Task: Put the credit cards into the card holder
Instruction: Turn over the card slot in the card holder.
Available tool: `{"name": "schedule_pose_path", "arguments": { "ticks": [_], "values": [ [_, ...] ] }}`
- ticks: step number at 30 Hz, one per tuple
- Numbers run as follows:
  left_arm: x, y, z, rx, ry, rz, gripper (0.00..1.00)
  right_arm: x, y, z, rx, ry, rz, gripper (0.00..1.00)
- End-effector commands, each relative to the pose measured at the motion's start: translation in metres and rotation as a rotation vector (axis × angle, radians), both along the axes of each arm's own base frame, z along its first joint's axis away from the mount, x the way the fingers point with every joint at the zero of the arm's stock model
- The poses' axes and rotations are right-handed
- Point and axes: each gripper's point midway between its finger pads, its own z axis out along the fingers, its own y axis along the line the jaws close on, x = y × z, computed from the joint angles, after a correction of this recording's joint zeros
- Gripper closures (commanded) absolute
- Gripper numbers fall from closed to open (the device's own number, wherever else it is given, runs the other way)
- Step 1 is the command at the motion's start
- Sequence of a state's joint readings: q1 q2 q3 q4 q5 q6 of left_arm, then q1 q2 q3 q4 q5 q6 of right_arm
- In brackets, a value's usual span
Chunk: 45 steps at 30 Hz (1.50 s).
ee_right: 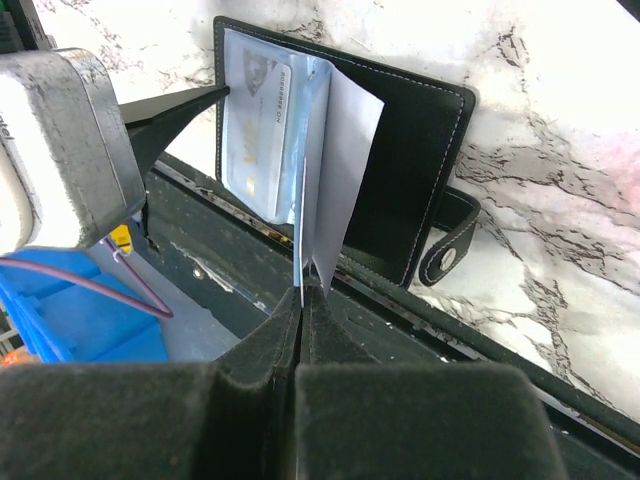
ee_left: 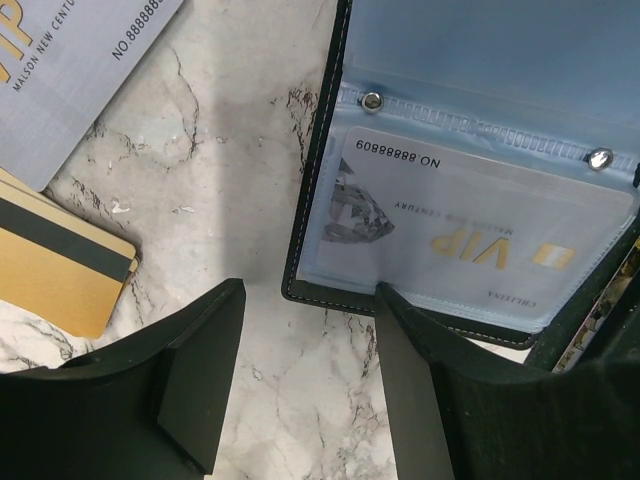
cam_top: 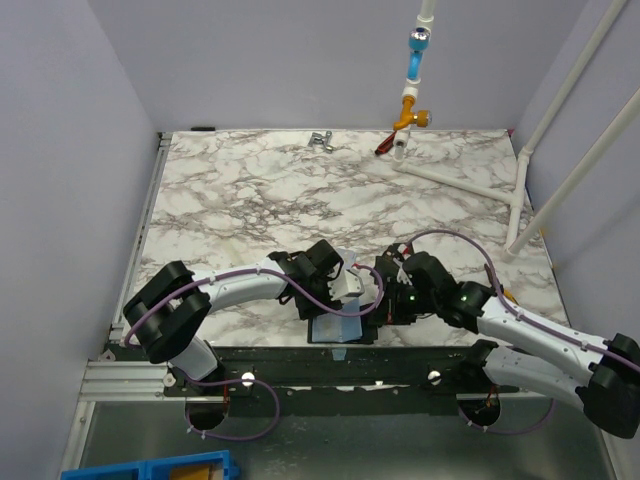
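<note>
Looking from above, both arms meet at the near edge of the marble desk (cam_top: 250,190), where the black card holder (cam_top: 335,330) lies open. The left pincer (cam_top: 348,300) and the right pincer (cam_top: 382,303) are both close over it.

In the left wrist view, the left pincer is released and grasps nothing. One of its fingers (ee_left: 200,380) is over bare marble, and the other is at the holder's near edge. A pale card (ee_left: 470,230) printed VIP sits inside a clear pocket of the holder. To the left, on the desk, lie the grey-blue card (ee_left: 70,60) and the gold card (ee_left: 55,275) with a dark stripe, and the two touch.

In the right wrist view, the right pincer is clenched on a plastic sleeve (ee_right: 335,170) of the holder and holds it upright. The black cover lies flat, its clasp tab (ee_right: 450,250) to the right.
</note>
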<state>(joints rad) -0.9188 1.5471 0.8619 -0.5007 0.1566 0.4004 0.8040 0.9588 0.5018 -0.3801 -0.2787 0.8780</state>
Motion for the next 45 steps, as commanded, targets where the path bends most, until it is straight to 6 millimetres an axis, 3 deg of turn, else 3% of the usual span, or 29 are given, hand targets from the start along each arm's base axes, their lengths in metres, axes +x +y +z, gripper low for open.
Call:
{"name": "schedule_pose_path", "arguments": {
  "ticks": [1,7,15,22,28,34,41,45],
  "values": [
    [0.003,-0.001,0.004,0.003,-0.032,-0.015,0.44,-0.002,-0.002,0.006,-0.009,-0.014,0.015,0.99],
    [0.003,-0.001,0.014,-0.024,-0.03,-0.013,0.44,0.002,0.017,0.012,0.062,-0.011,0.057,0.99],
    [0.006,0.005,0.042,-0.162,0.059,0.02,0.43,0.008,0.034,0.01,0.075,-0.001,0.117,0.99],
    [0.007,0.006,0.044,-0.178,0.062,0.01,0.43,0.015,0.043,0.008,0.07,0.002,0.139,0.99],
    [0.005,-0.003,0.048,-0.2,0.092,0.01,0.43,0.015,0.034,-0.003,0.009,0.005,0.129,0.99],
    [0.0,-0.016,0.066,-0.237,0.104,-0.015,0.43,0.019,0.029,-0.004,-0.034,-0.007,0.121,0.99],
    [-0.006,-0.045,0.099,-0.313,0.145,-0.038,0.43,0.02,0.031,0.003,-0.025,-0.02,0.125,0.99],
    [-0.012,-0.059,0.102,-0.322,0.156,-0.069,0.43,0.018,0.035,0.002,0.004,-0.008,0.128,0.99]
  ]
}}
